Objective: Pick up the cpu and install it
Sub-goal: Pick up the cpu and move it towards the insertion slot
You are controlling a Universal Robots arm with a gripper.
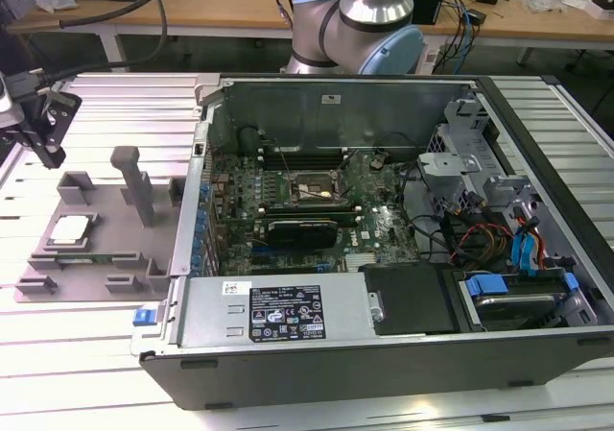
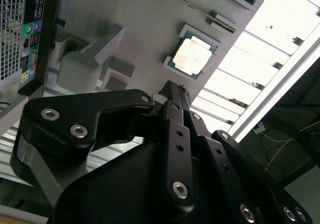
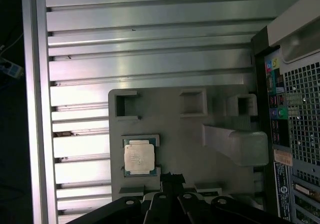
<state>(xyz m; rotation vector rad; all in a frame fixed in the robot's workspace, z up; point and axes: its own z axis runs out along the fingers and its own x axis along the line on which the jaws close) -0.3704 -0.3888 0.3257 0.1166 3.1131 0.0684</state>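
My tool, fingers pressed together on nothing, hangs over the grey fixture on the desk, just beside the cpu, which lies flat in that fixture's shallow recess, beside the open computer case.

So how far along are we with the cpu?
Nothing is done yet: the cpu lies in the grey fixture, not gripped. The gripper, shut and empty, hangs over the fixture near the cpu. Left: the pickup, then seating it in the socket inside the case.
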